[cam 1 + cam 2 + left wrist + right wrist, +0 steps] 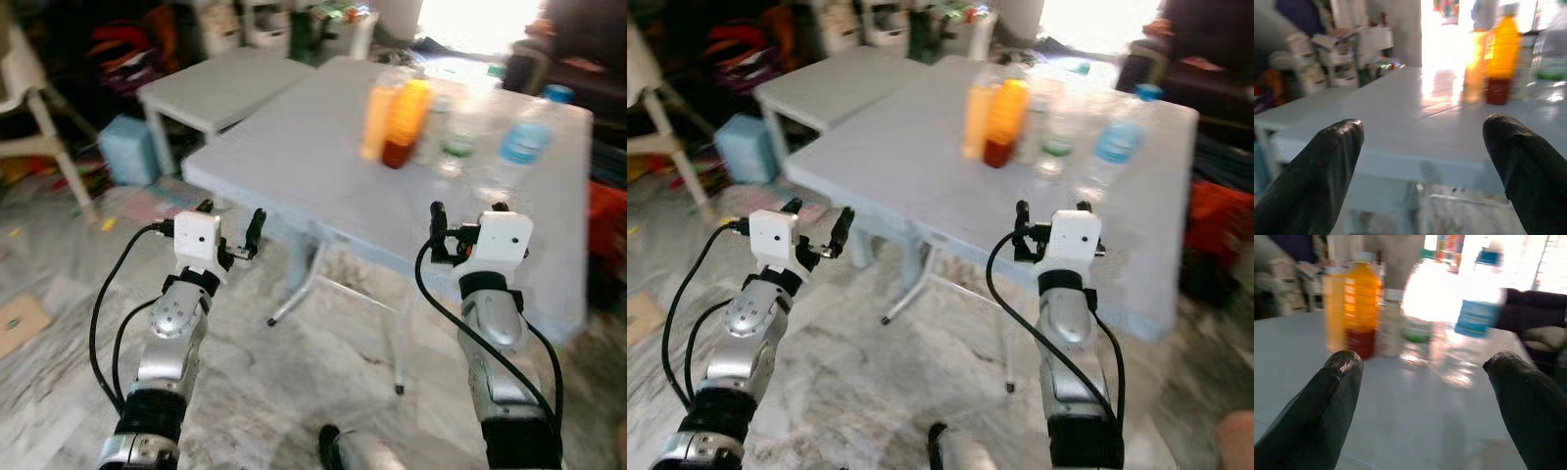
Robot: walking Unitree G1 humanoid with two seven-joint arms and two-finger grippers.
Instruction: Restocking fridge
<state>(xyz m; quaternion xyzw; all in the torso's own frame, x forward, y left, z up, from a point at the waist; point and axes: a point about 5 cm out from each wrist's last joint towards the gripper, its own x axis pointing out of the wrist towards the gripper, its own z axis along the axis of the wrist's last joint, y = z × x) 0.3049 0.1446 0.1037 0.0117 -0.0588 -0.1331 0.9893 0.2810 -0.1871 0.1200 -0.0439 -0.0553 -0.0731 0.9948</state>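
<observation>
Several bottles stand together on the far part of a pale grey table point(294, 147): an orange juice bottle point(409, 117) with a dark red base, a paler orange bottle point(377, 117), a clear bottle with a green label point(456, 137) and a clear water bottle with a blue label and cap point(524, 137). My left gripper point(231, 220) is open just before the table's near-left edge. My right gripper point(468, 211) is open at the near-right edge, short of the bottles. The right wrist view looks between its fingers at the orange juice bottle point(1362, 303) and the water bottle point(1476, 318).
A second, smaller grey table point(220, 88) adjoins at the back left. A white chair point(29, 108) and a light-blue box point(127, 147) stand to the left, with clutter behind. A dark sofa point(578, 49) and a red object point(607, 215) are on the right. The floor is marble.
</observation>
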